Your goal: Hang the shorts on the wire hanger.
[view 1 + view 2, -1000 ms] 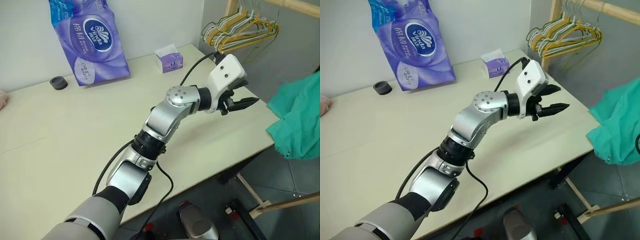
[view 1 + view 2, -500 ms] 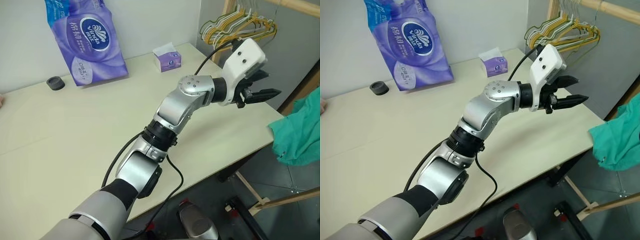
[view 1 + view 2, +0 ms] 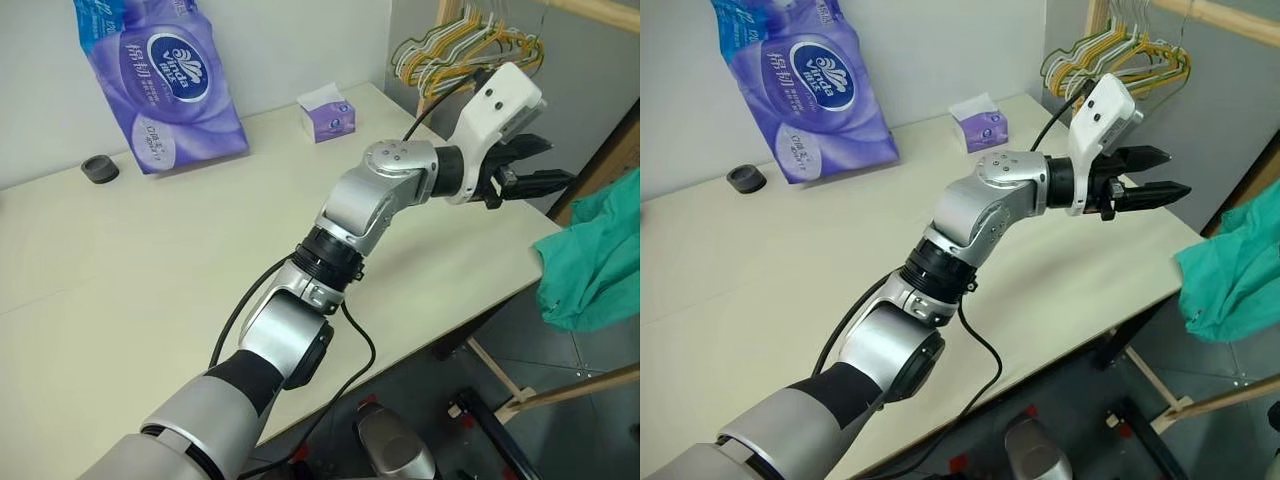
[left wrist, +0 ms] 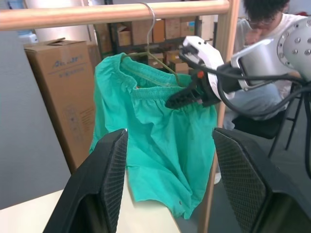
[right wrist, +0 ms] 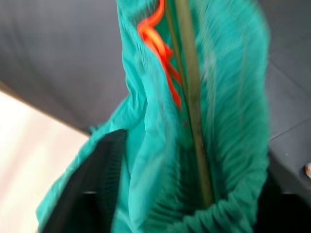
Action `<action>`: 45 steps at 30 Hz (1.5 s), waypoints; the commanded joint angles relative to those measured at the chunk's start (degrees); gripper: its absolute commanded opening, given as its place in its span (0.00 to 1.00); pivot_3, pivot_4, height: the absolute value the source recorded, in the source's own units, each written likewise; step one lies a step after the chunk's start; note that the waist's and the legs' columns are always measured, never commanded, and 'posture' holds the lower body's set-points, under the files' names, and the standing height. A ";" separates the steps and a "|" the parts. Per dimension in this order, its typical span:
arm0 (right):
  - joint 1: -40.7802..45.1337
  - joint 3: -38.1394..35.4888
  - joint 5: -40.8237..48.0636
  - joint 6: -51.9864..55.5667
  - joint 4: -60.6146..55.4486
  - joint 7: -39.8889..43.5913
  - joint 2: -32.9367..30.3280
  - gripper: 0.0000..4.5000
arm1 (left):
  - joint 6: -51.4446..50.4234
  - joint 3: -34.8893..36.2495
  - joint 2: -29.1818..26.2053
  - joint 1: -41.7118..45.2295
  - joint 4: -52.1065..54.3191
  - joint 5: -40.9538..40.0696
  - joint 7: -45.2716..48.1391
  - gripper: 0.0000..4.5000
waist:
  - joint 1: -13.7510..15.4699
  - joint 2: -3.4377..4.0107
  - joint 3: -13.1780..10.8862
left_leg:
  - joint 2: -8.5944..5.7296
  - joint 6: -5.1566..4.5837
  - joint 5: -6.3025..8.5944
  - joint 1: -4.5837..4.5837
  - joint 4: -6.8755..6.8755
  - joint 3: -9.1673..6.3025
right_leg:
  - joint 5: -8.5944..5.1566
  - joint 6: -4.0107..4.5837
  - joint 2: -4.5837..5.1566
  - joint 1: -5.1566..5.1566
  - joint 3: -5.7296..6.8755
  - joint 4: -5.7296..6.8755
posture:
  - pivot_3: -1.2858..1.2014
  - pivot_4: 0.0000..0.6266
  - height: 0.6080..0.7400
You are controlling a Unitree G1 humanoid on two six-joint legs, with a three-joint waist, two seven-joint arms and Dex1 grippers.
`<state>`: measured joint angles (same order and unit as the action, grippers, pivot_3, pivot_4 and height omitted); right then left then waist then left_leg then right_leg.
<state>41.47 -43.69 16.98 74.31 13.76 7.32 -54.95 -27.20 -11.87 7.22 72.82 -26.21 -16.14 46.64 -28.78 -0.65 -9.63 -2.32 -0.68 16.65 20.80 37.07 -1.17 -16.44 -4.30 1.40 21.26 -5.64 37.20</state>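
Left wrist view: we see teal-green fabric shorts (image 4: 155, 131) draped on thin olive wire hanger (image 4: 154, 46), hooked over wooden rail (image 4: 97, 14); right gripper (image 4: 182, 97) beside waistband, jaws apart; left gripper (image 3: 540, 165) jaws apart, empty

Colours noted, table and rack.

Shorts (image 4: 155, 131): teal-green, plain; orange cord (image 5: 160, 53) inside the waistband. Wire hanger (image 4: 151, 43): olive-green, on a pale wooden rail (image 4: 112, 13). Left gripper (image 3: 535, 168): black fingers, white housing. Table (image 3: 130, 270): cream. At its far edge: tissue pack (image 3: 160, 85), purple with a dark blue oval and white print; small box (image 3: 328, 112), purple; black round cap (image 3: 98, 168). Hanger bunch (image 3: 465, 50): yellow, green, white. Cardboard box (image 4: 60, 97): brown.
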 commanded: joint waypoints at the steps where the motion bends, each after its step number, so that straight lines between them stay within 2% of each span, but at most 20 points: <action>1: 2.21 -1.27 -0.03 -0.52 -4.37 -1.54 -0.53 0.99 | 1.20 0.21 0.59 1.64 0.89 0.08 0.63 0.65 | -0.09 0.01 -0.01 | 0.00 -0.01 0.00 0.00 0.00 0.00 | 0.00 0.00 0.00 0.00 0.00 -0.01 | 0.30 0.30 1.00; 5: 2.57 1.58 -1.07 -2.74 -9.45 -3.26 0.46 0.99 | 1.53 -0.03 0.60 1.63 0.77 0.46 1.07 0.65 | -0.64 0.04 0.00 | 0.00 -0.01 0.01 0.00 0.01 0.02 | 0.01 -0.02 0.00 0.00 -0.03 -0.01 | 0.29 0.29 1.00; 7: 0.72 5.41 -3.42 -8.36 -10.92 -3.25 -0.71 0.99 | 1.51 -0.13 0.60 1.45 1.03 0.62 1.15 0.65 | -1.05 0.04 0.00 | 0.00 -0.01 0.01 0.00 0.01 0.02 | 0.02 -0.03 0.01 0.00 -0.03 -0.01 | 0.29 0.29 1.00; 10: 1.01 7.04 -5.44 -12.50 -11.29 -5.14 -0.18 0.99 | 1.61 -0.25 0.55 1.21 1.10 1.01 1.20 0.65 | -1.25 0.07 0.01 | 0.00 -0.02 0.01 0.00 0.00 0.03 | 0.02 -0.04 0.03 0.00 -0.03 -0.01 | 0.30 0.28 1.00; 19: -4.80 17.82 -15.20 -45.74 -13.86 -2.59 -2.42 0.99 | 2.13 -0.58 -1.21 -0.52 1.74 3.43 0.21 0.65 | -1.61 0.13 0.05 | 0.00 -0.02 0.01 -0.05 0.02 0.04 | 0.03 -0.06 0.02 0.00 -0.04 0.03 | 0.31 0.25 1.00; 23: -7.24 22.26 -11.38 -51.09 -18.15 3.02 4.13 0.99 | 2.56 0.02 -4.58 -3.63 3.21 6.09 -3.04 0.65 | -1.73 0.15 0.10 | 0.05 -0.02 0.00 -0.08 0.09 0.01 | 0.15 -0.23 -0.01 -0.04 -0.04 0.06 | 0.33 0.22 1.00; 25: -9.17 25.98 -7.82 -53.72 -21.04 6.65 10.62 0.99 | 0.91 0.69 -8.60 -8.36 7.87 7.92 -5.61 0.65 | -1.89 0.30 0.30 | 0.10 -0.02 0.00 -0.13 0.18 -0.01 | 0.24 -0.31 -0.05 -0.10 -0.05 0.09 | 0.34 0.20 1.00; 29: -11.72 32.16 -4.55 -55.98 -24.36 12.52 18.90 0.99 | -4.09 2.92 -15.00 -18.59 19.66 9.34 -10.46 0.65 | -1.39 0.41 0.40 | 0.07 -0.01 -0.01 -0.06 0.49 -0.05 | 0.30 -0.32 -0.01 0.13 -0.06 0.77 | 0.36 0.17 1.00; 32: -13.13 36.47 -3.18 -56.18 -24.88 15.65 23.71 0.99 | -6.15 5.49 -18.23 -26.92 27.25 12.22 -17.63 0.65 | 0.69 0.39 0.44 | 0.07 0.01 0.00 0.12 0.90 -0.35 | 0.44 -0.09 0.12 0.35 0.08 0.95 | 0.37 0.15 1.00; 36: -14.38 41.78 -2.33 -57.21 -21.36 18.15 31.04 0.99 | -6.78 14.70 -16.51 -40.59 36.80 15.97 -33.51 0.65 | 4.05 -0.04 0.95 | -0.01 0.00 0.00 0.14 1.05 -0.47 | 0.46 -0.06 0.53 0.35 0.18 1.03 | 0.39 0.13 1.00; 39: -14.44 44.52 -4.07 -60.70 -16.53 18.52 35.08 0.99 | -8.83 16.83 -15.46 -49.06 42.24 22.56 -44.11 0.65 | 6.37 -0.32 1.22 | -0.07 0.00 0.00 0.16 1.12 -0.56 | 0.49 -0.01 0.60 0.38 0.26 1.15 | 0.41 0.12 1.00; 45: -14.65 48.24 -4.74 -65.49 -7.16 20.96 41.76 0.99 | -7.20 21.31 -10.88 -65.14 49.66 24.23 -52.08 0.65 | 11.69 -0.86 1.70 | -0.14 0.02 0.01 0.26 1.25 -0.75 | 0.49 -0.01 0.65 0.53 0.44 1.42 | 0.44 0.10 1.00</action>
<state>26.02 4.19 12.47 11.40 6.28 27.62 -13.70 -36.22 9.00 -4.00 7.95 19.94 7.31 -3.91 -17.09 -1.51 -7.94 -2.46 -0.66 16.65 21.06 38.34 -1.95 -15.95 -4.30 2.05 21.79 -5.17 38.64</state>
